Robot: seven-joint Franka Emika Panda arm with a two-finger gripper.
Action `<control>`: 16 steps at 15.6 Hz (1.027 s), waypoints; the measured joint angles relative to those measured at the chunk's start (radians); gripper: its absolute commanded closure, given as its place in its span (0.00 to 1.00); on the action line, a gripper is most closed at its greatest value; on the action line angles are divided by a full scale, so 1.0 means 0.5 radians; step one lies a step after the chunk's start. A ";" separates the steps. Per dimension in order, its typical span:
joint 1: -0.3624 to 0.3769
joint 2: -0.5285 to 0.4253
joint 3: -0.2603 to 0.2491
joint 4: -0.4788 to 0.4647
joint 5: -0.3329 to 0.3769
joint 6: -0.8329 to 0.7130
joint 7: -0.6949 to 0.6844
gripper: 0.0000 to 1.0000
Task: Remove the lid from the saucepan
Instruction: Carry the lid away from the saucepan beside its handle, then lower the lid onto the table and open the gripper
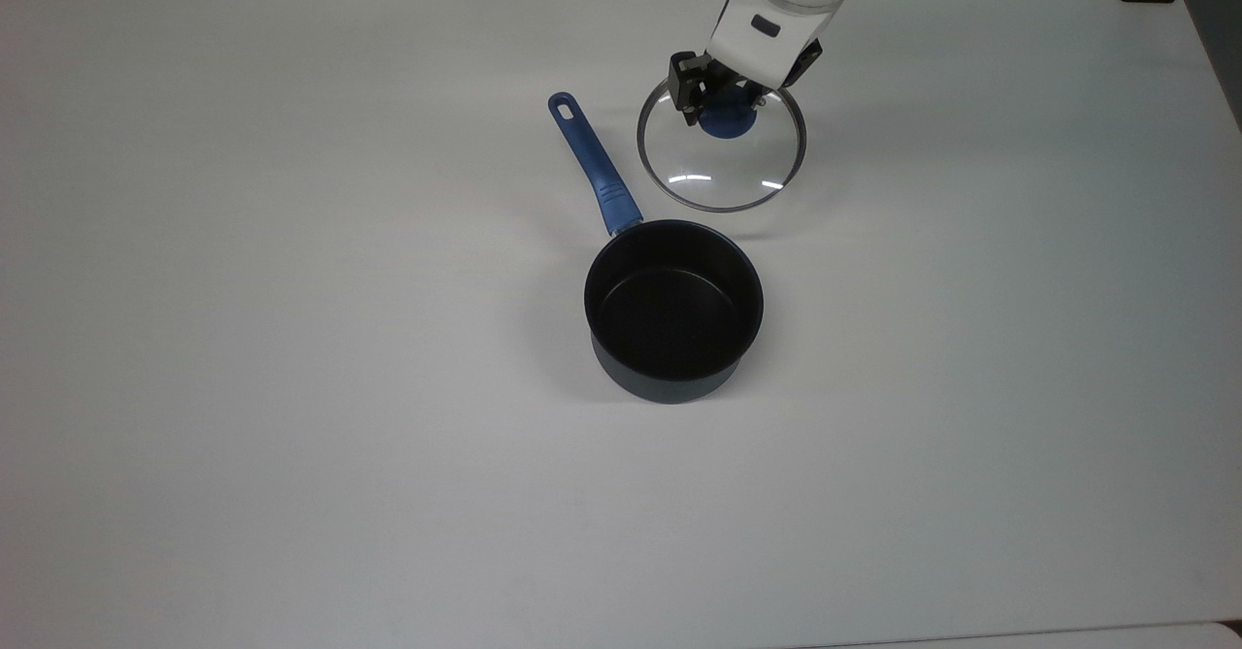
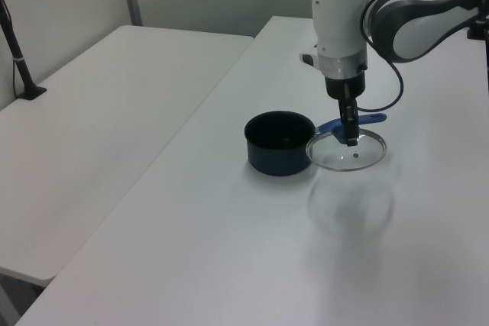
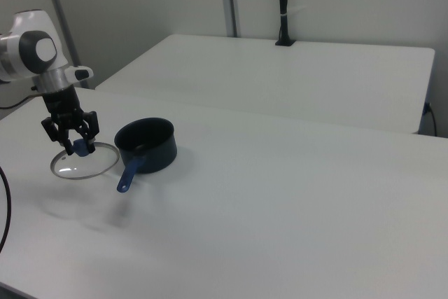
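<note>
Going from the top view's left to its right, the saucepan point(image 1: 673, 311) stands open on the white desk point(image 1: 291, 339), its black inside bare and its long blue handle point(image 1: 593, 166) running up and toward the top view's left; just beyond the handle, toward the top view's right, hangs the lid point(image 1: 722, 156), clear of the pan's rim and no longer over its mouth. The pincer point(image 1: 726, 106) is clamped on the lid's blue knob point(image 1: 728, 120), fingers pressing it from either side, and the faint shadow under the glass in the left view suggests the lid point(image 2: 346, 150) is held a little above the desk, not resting on it. The lifting part of the job looks done; what remains, as I judge it, is to lower the lid level onto bare desk beside the pan, well off the handle, and only then let the fingers part, since glass set down on one edge could slip or rock. In the right view the lid point(image 3: 85, 161) sits at the saucepan's point(image 3: 146, 145) left. The desk is plain white and uncluttered; a second white desk point(image 3: 294, 68) stands behind, with pale partition walls beyond.
</note>
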 measured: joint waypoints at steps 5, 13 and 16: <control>0.030 0.019 0.003 -0.046 0.000 0.000 0.000 0.50; 0.054 0.144 0.009 -0.051 0.000 0.092 0.002 0.50; 0.058 0.173 0.014 -0.051 0.000 0.097 0.004 0.50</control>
